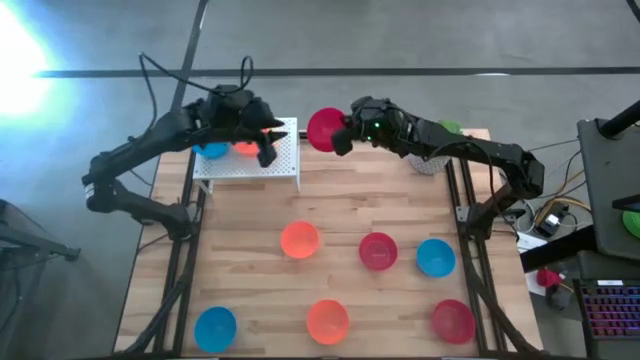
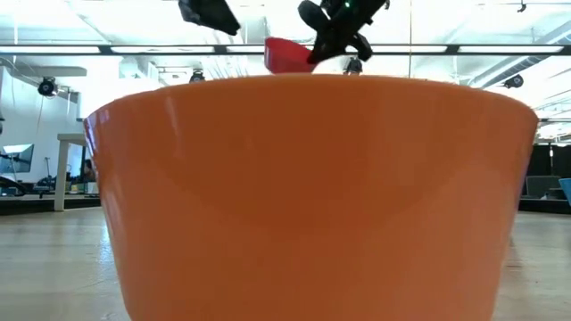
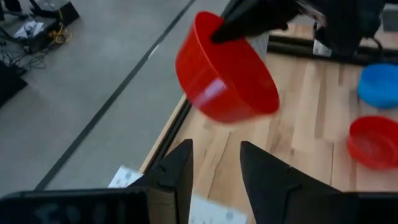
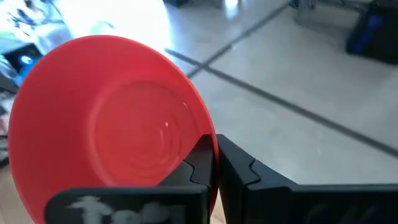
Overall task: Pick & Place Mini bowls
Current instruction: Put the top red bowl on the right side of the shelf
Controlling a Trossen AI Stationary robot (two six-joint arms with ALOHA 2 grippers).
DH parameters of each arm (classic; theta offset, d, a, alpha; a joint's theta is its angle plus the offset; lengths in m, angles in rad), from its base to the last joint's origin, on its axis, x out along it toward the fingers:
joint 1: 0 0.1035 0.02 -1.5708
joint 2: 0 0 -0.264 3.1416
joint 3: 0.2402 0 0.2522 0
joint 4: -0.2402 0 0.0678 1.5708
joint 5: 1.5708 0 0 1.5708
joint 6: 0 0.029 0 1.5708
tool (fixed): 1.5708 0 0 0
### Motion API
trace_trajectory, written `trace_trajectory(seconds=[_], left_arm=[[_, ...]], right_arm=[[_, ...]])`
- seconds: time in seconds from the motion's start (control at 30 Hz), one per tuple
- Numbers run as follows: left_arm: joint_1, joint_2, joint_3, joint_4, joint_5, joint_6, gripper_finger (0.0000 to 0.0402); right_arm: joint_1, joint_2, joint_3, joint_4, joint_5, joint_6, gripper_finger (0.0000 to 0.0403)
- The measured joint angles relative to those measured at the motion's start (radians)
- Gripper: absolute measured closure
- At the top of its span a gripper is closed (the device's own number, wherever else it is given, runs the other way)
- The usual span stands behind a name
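Observation:
My right gripper (image 1: 345, 136) is near the table's far edge, shut on a red mini bowl (image 1: 324, 130) that is lifted in the air; the low view shows this bowl (image 2: 287, 55) high above the table. My left gripper (image 1: 266, 142) hovers open over a white perforated shelf (image 1: 285, 165) at the far left. A blue bowl (image 1: 211, 150) and an orange bowl (image 1: 245, 148) sit on that shelf, partly hidden by the arm. In the left wrist view, my open fingers (image 3: 214, 168) point toward the held red bowl (image 3: 227, 68). Several more bowls rest on the table. My right gripper pinches the red bowl's rim (image 4: 208, 138), one finger (image 4: 198, 163) inside the bowl and one (image 4: 239, 171) outside. It comes at the bowl level from the table's right side. The bowl is lifted clear and tilted, its inside (image 4: 118, 124) facing the wrist camera.
On the table stand an orange bowl (image 1: 300, 240), a red one (image 1: 377, 250), a blue one (image 1: 435, 257), and along the near edge a blue (image 1: 215, 327), an orange (image 1: 327, 320) and a red one (image 1: 453, 320). A white pot with a plant (image 1: 432, 160) stands at the far right. The near orange bowl (image 2: 312, 196) fills the low view.

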Motion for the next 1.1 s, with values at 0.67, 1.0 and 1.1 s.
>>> trace_trajectory(seconds=[0.67,1.0,1.1], left_arm=[[-0.007,0.099,0.003,0.203,-0.006,-0.178,0.0275],[-0.014,0.100,0.003,0.234,-0.001,-0.214,0.0275],[-0.015,0.102,0.002,0.234,-0.002,-0.214,0.0275]], right_arm=[[0.031,0.000,-0.002,0.037,0.030,-0.115,0.0394],[0.031,0.000,-0.003,0.037,0.076,-0.134,0.0394],[0.031,0.000,-0.003,0.043,0.083,-0.143,0.0394]])
